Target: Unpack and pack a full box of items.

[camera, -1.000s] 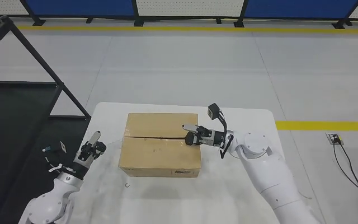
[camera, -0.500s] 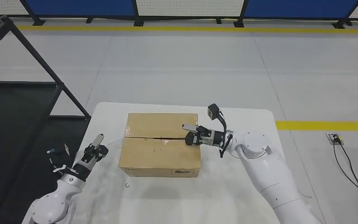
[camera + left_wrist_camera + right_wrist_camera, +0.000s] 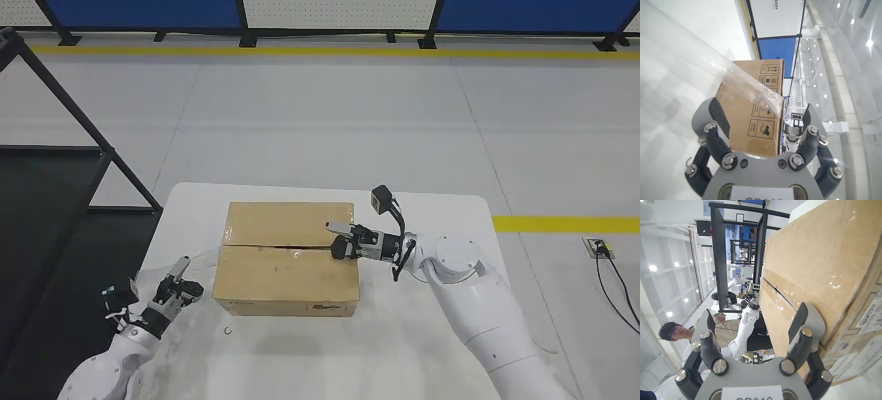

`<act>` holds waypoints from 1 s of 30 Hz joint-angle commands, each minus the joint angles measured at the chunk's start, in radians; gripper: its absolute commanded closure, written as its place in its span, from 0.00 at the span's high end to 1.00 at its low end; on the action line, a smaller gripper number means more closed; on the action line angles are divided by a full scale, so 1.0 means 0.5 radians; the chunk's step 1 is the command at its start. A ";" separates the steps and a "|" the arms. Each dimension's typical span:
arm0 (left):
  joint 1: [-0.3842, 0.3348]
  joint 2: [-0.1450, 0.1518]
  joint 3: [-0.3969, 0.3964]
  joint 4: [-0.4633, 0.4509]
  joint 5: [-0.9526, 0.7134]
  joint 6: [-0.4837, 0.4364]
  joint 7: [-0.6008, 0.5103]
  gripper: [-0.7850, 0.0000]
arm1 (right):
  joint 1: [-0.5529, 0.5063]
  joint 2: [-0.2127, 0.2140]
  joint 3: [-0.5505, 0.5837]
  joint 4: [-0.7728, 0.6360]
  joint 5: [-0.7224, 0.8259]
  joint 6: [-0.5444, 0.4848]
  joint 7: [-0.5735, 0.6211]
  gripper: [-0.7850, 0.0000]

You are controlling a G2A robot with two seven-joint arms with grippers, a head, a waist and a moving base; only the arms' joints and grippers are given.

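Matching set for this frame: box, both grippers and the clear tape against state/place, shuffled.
1 box
2 left gripper
3 right gripper
4 clear tape

A open, one finger over the box top near the seam
B flaps closed, on the table
C open, facing a printed side of the box
D peeled, trailing off a box edge

Pairs: 1-B, 2-C, 3-A, 4-D

Pale floor [image 3: 330,110], blue panels [image 3: 140,12]
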 commanded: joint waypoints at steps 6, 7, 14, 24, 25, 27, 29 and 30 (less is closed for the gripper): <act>-0.238 -0.039 0.153 0.267 -0.127 0.045 0.030 1.00 | 0.000 0.000 0.000 0.000 0.000 0.000 0.000 1.00; -0.273 -0.045 0.169 0.307 -0.160 0.046 0.038 1.00 | 0.000 0.000 0.000 0.000 0.000 0.000 0.000 1.00; -0.476 -0.093 0.247 0.552 -0.396 -0.021 0.095 1.00 | 0.000 0.000 0.000 0.000 0.000 0.000 0.000 1.00; -0.560 -0.128 0.236 0.622 -0.549 -0.202 0.191 1.00 | 0.000 0.000 0.000 0.000 0.000 0.000 0.000 1.00; -0.559 -0.130 0.229 0.614 -0.561 -0.225 0.194 1.00 | 0.000 0.000 0.000 0.000 0.000 0.000 0.000 1.00; -0.557 -0.132 0.214 0.596 -0.573 -0.260 0.201 1.00 | 0.000 0.000 0.000 0.000 0.000 0.000 0.000 1.00; -0.557 -0.133 0.200 0.574 -0.582 -0.269 0.203 1.00 | 0.000 0.000 0.000 0.000 0.000 0.000 0.000 1.00; -0.559 -0.134 0.193 0.560 -0.589 -0.276 0.206 1.00 | 0.000 0.000 0.000 0.000 0.000 0.000 0.000 1.00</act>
